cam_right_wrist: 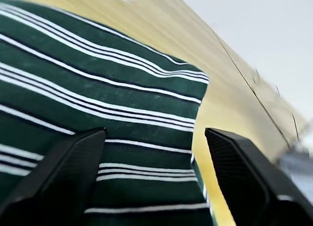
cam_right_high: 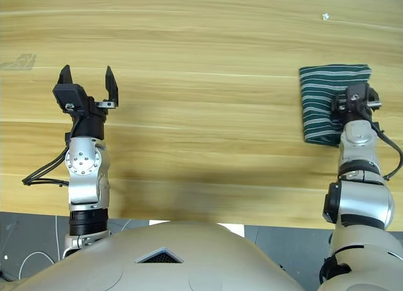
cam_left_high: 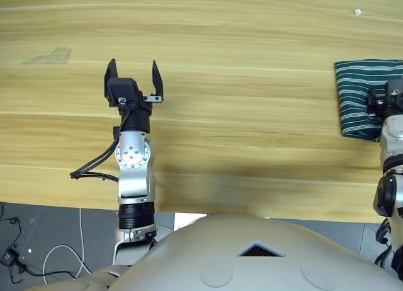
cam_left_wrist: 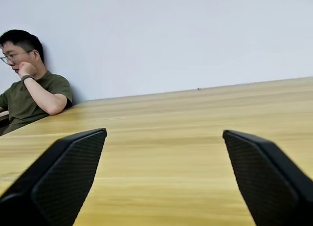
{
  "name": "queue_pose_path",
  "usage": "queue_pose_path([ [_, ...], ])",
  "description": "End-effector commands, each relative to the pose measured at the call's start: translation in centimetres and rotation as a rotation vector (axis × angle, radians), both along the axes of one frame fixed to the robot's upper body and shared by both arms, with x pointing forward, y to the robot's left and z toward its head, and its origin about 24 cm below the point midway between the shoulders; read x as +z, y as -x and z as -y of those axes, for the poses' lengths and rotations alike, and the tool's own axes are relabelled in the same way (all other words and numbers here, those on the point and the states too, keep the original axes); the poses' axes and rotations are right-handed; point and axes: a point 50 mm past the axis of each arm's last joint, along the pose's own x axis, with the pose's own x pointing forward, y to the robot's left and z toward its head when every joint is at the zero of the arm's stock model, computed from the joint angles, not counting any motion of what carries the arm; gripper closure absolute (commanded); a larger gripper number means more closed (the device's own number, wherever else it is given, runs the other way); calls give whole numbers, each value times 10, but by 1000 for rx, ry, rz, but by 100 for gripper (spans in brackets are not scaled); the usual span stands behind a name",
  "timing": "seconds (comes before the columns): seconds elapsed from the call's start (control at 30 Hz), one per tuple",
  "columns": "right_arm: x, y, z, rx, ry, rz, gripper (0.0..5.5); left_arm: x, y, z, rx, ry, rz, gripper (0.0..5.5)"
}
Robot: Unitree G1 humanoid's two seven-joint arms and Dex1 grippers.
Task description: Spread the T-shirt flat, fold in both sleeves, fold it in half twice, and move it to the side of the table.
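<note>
The T-shirt (cam_right_high: 321,99) lay as a small striped packet near the right-hand end of the surface (cam_left_high: 252,146), already folded down, its slightly longer side running away from you. Your right tool (cam_right_wrist: 155,133) stood directly above its near right part, jaws spread wide with cloth beneath them and nothing pinched between. You could not tell whether the fingers touched the fabric. Your left tool (cam_left_high: 133,67) was well apart, over bare wood far to the left, likewise wide open and holding nothing. So the shirt lay under your right arm and far from your left, and any last nudge toward the edge would, I judge, fall to the right arm alone. The folding looked done; only the placing, if that, seemed left.
</note>
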Motion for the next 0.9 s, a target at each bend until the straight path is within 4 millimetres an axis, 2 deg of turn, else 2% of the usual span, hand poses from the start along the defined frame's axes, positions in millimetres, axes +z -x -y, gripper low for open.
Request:
queue_pose_path([
  [0.03, -28, 34, 5, -83, -18, -97, 176, -2, 2, 3, -6, -6, -17, 109],
  [0.07, -21, 28, 5, -66, 10, -53, 176, -2, 1, 3, -7, -6, -17, 109],
  [0.13, 6, 10, 7, -11, 134, 75, 176, -3, 0, 4, -11, -11, -15, 109],
  [0.23, 75, -26, 0, 98, 317, 431, 176, 3, -1, 4, -17, -12, 12, 109],
  [0.27, 98, -34, -7, 139, 349, 566, 176, 7, -2, 5, -21, -14, 29, 109],
  [0.3, 119, -40, -24, 199, 354, 723, 176, 14, -3, 6, -24, -18, 58, 109],
  [0.37, 141, -44, -67, 325, 294, 964, 176, 28, -6, 10, -32, -14, 125, 109],
  [0.43, 139, -44, -113, 428, 131, 1074, 176, 36, -10, 17, -44, -6, 169, 109],
  [0.53, 96, -37, -186, 556, -231, 1007, 176, 31, -18, 30, -85, -8, 167, 109],
  [0.6, 78, -27, -212, 575, -411, 974, 176, 28, -17, 37, -110, -23, 175, 109],
  [0.67, 69, -19, -220, 582, -478, 965, 176, 26, -14, 40, -121, -67, 207, 109],
  [0.77, 56, -10, -218, 622, -440, 917, 176, 21, -8, 35, -73, -189, 252, 109],
  [0.9, 56, -9, -216, 591, -495, 933, 176, 20, -11, 36, -58, -154, 263, 109],
])
